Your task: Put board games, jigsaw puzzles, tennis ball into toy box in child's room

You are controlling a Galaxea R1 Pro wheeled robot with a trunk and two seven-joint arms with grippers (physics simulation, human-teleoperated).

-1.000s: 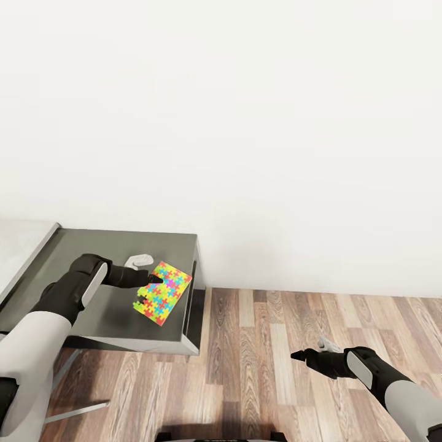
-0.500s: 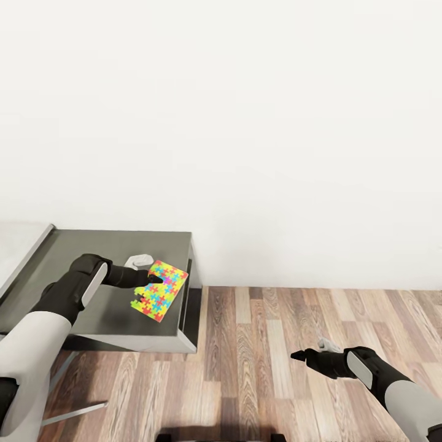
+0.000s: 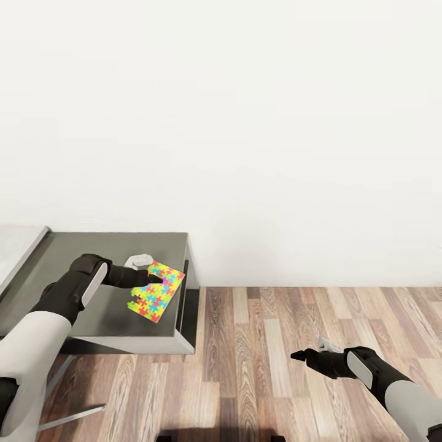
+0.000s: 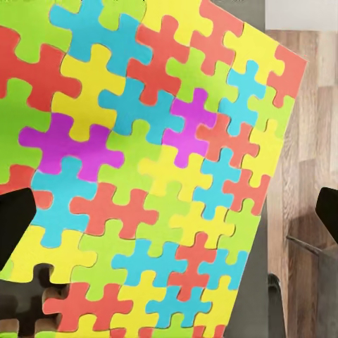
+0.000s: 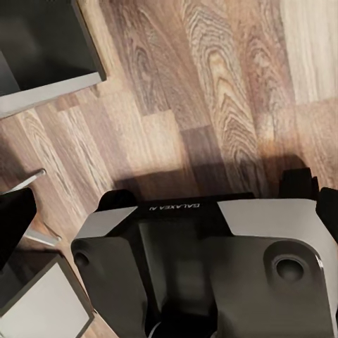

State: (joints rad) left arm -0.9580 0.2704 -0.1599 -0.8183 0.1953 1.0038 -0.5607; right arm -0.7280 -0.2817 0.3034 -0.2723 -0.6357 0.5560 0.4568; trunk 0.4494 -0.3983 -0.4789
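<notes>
A jigsaw puzzle of bright interlocking pieces lies on the right part of a grey table. My left gripper is open above it. In the left wrist view the puzzle spreads across the picture, with one dark fingertip over it and the other at the opposite edge. My right gripper hovers low over the wooden floor, apart from the table, with nothing between its fingers. The toy box, board games and tennis ball are out of view.
A white wall rises behind the table. Wooden floor stretches to the right of the table. A pale surface borders the table's left side. The right wrist view looks down on my own base and a table corner.
The whole picture has shifted, so the table now sits a little further left. Both arms keep their pose, and the puzzle stays on the table.
</notes>
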